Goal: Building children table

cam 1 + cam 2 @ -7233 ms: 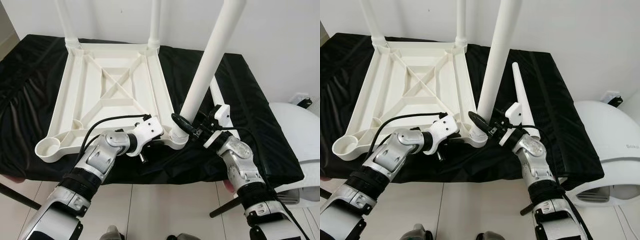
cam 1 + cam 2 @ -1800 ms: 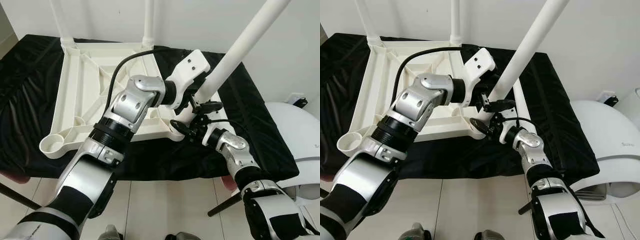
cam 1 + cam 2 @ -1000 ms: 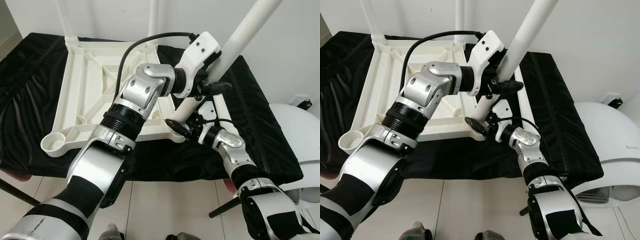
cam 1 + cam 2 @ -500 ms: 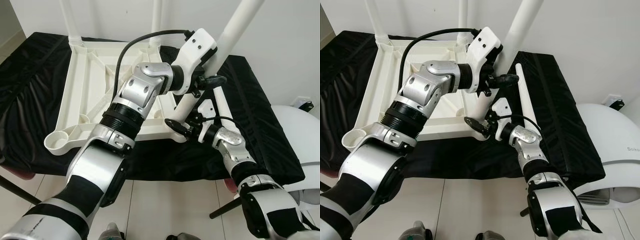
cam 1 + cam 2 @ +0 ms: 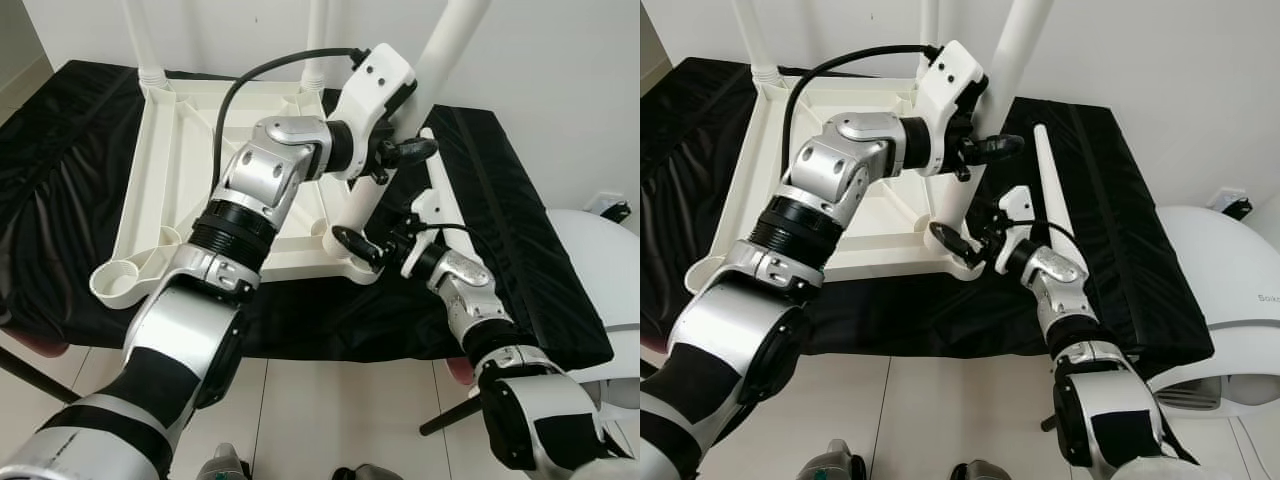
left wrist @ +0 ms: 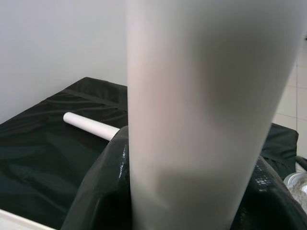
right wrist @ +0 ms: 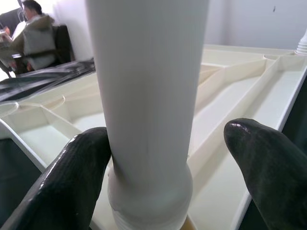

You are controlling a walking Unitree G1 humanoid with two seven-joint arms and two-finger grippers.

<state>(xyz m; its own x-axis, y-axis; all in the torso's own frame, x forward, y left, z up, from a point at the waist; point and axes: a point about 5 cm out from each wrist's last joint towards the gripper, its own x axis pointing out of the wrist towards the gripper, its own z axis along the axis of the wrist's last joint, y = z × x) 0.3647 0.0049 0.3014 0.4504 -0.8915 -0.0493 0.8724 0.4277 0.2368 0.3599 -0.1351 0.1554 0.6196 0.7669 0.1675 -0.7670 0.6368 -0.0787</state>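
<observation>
A white children's table top [image 5: 200, 150] lies upside down on a black-covered bench. Two legs stand upright in its far corners. A third white leg [image 5: 440, 50] is held with its foot just out of the near right corner socket [image 5: 355, 268], leaning slightly right. My left gripper [image 5: 395, 152] is shut on this leg about a third of the way up; its black fingers [image 6: 96, 201] wrap both sides. My right gripper [image 5: 368, 243] is open around the leg's base [image 7: 148, 191], with one finger [image 7: 81, 167] touching it and the other [image 7: 261, 163] apart. The near left socket [image 5: 112, 283] is empty.
A loose white leg [image 5: 437, 185] lies on the black cover [image 5: 520, 250] to the right of the table top. A white rounded appliance [image 5: 600, 260] stands at the right, over white floor tiles. A person [image 7: 33, 33] sits far off.
My left gripper rose from the table's near edge and closed on the leg. The leg has swung from a strong rightward tilt to a slighter one. My right gripper stayed at its base.
</observation>
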